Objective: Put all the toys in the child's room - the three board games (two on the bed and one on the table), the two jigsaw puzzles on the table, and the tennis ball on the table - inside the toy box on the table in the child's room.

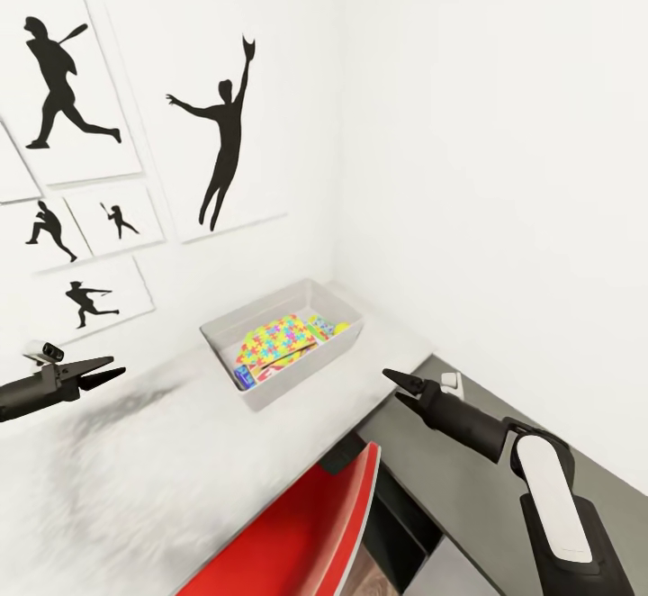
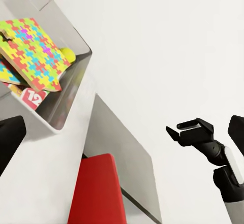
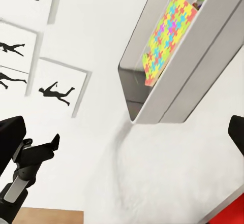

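- I am seeing the toy box (image 1: 270,378) sitting on the table (image 1: 162,479) in the corner, with a jigsaw puzzle (image 1: 274,342) lying on top inside it and the tennis ball (image 2: 69,55) beside that.
- My left gripper (image 1: 106,373) is hovering left of the box, jaws wide open, holding nothing.
- My right gripper (image 1: 399,383) is hanging right of it, empty, fingers wide apart.

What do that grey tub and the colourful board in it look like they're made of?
The toy box looks like moulded plastic: plain matte grey walls, rounded rim. The jigsaw puzzle seems wooden, a flat board of interlocking coloured pieces. Both are simulator renders, so this is a guess.
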Available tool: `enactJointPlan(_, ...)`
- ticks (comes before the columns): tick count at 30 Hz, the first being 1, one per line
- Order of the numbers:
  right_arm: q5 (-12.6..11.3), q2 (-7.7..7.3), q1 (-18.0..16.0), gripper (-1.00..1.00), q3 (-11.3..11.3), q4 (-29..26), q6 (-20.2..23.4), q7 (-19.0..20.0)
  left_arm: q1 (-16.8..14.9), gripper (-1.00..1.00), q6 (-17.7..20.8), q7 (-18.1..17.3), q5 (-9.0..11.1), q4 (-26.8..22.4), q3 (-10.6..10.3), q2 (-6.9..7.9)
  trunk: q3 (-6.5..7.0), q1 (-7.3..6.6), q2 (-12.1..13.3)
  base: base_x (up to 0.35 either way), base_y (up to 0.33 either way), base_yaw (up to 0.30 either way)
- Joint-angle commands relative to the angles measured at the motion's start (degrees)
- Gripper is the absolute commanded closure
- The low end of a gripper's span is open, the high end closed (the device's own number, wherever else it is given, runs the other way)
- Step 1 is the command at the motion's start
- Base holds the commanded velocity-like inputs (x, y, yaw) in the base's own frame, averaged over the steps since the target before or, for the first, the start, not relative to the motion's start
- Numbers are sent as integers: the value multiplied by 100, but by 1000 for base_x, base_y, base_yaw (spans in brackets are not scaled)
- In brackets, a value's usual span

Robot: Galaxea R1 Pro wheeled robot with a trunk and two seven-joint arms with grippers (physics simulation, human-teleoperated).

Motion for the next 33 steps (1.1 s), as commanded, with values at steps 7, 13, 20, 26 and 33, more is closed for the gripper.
enactJointPlan(7, 61, 6, -7, -100, -13, 2, -44, 61, -5, -100, 61, -20, 6, -4, -7, 6, 55, 4, -11, 0, 0, 0)
enactJointPlan(13, 59, 6, -7, -100, -14, 7, -184, 66, -5, -100, 61, -20, 6, -4, -7, 4, 112, 4, -11, 0, 0, 0)
enactJointPlan(20, 65, 6, -7, -100, -11, 8, -202, 66, -5, -100, 61, -20, 7, -2, -7, 3, 179, 4, -11, 0, 0, 0)
enactJointPlan(26, 66, 6, -7, -100, -14, 8, -205, 66, -5, -100, 61, -20, 7, -1, -3, 5, 236, 4, -11, -50, 0, 0)
enactJointPlan(33, 67, -1, -7, -100, -29, 8, -206, 66, -5, -100, 61, -20, 7, 1, -7, 1, 303, 4, -11, -116, 0, 0)
